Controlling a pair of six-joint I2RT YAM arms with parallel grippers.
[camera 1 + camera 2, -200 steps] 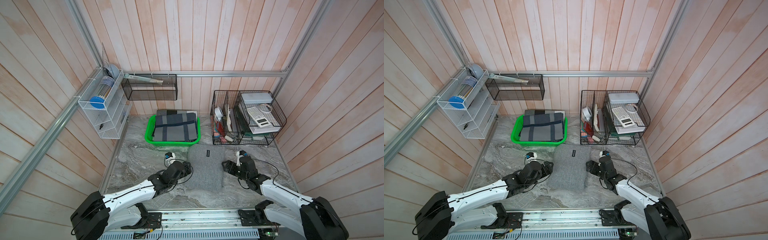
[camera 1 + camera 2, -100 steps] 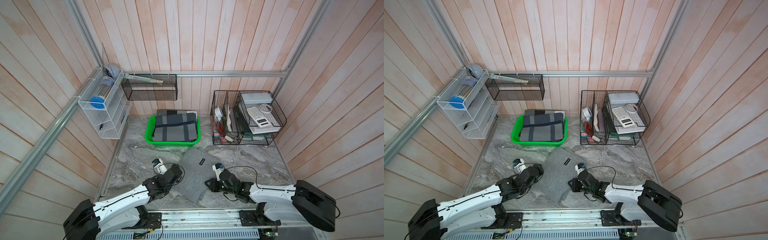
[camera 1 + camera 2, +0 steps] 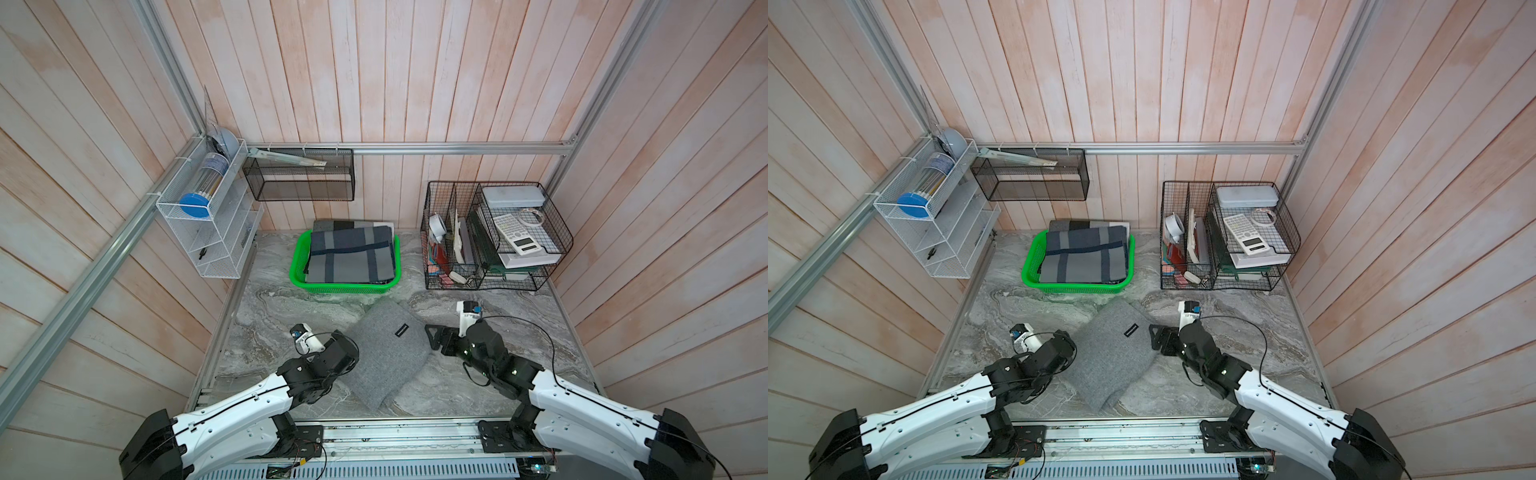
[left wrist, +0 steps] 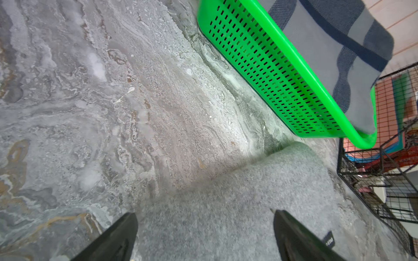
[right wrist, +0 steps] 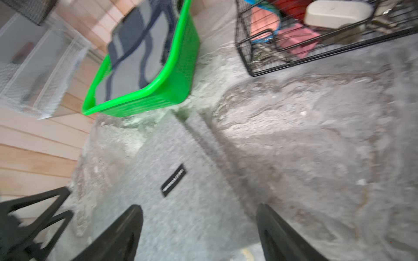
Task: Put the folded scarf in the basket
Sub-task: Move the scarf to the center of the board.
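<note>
While grey folded scarf [image 3: 386, 353] lies flat on marble table [image 3: 266, 316] at frame centre, outside basket [image 3: 345, 287], basket already holds folded plaid cloth [image 3: 351, 255], filling it to rim. Wire organiser [image 3: 428, 249], right of centre, holds calculator [image 3: 517, 235]. Left wrist view shows left gripper [image 4: 203, 213]: fingers spread wide over scarf edge, gripping nothing. Right wrist view shows right gripper [image 5: 199, 206] likewise spread, empty. Scarf corner just beside basket front wall; bare marble either side.
</note>
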